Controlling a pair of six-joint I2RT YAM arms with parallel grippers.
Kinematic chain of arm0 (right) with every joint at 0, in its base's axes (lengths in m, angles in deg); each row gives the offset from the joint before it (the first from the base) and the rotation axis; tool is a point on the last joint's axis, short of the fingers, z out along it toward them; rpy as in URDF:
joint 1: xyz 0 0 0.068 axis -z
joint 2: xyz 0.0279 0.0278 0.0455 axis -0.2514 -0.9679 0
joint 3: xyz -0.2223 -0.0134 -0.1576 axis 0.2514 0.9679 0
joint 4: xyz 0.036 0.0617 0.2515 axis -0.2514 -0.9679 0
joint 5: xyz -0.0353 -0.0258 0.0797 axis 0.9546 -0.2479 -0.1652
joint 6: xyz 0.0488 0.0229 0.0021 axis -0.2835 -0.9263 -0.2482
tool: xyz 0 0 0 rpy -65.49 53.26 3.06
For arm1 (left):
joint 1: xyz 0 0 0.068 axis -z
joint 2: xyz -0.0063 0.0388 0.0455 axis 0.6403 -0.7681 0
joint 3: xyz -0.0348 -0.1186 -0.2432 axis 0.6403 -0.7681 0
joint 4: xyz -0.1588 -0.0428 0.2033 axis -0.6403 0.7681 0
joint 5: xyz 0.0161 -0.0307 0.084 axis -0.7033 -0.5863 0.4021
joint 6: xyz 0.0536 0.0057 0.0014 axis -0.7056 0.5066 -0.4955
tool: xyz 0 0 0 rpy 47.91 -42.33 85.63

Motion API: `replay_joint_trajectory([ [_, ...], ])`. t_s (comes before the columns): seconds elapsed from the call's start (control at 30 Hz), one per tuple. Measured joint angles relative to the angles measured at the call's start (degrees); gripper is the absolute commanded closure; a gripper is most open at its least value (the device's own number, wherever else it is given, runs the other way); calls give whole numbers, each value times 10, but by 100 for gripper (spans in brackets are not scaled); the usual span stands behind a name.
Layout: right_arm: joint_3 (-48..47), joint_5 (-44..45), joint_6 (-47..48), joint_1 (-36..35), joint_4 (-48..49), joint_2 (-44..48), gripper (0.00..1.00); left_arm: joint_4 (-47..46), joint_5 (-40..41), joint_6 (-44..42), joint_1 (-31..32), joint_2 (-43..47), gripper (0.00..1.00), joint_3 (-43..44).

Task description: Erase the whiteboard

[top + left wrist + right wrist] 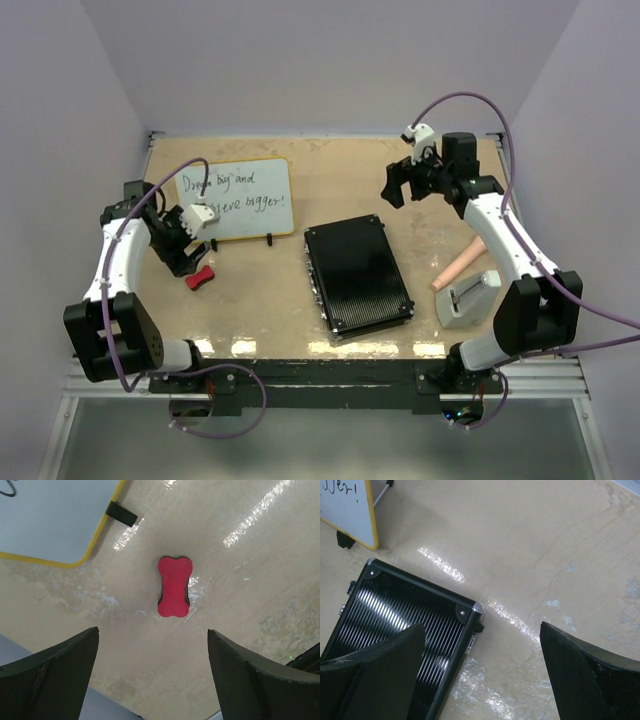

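Tan table (350, 180): whiteboard (235, 198) far left, still lettered. Left gripper (152, 630) over red eraser (174, 586), fingers spread, empty. Right gripper (482, 625) also spread, empty.

The whiteboard (236, 198) sat at the far left of the bench (340, 165), and the eraser (174, 586) lay just before its near left corner, below my left jaws. The case (358, 277) lay mid-bench, right of the board and apart from it. A rod (458, 268) and a block (468, 298) lay side by side at the near right, with my right jaws over the far right.
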Motion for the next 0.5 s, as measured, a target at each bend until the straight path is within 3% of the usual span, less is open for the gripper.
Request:
replay_joint_trajectory([
  [0.17,0,30,-56,-9,8,-17,2,-11,1,-47,0,-28,18,-33],
  [0.5,-4,59,-99,-11,12,-34,1,-76,11,-42,21,-70,38,-103],
])
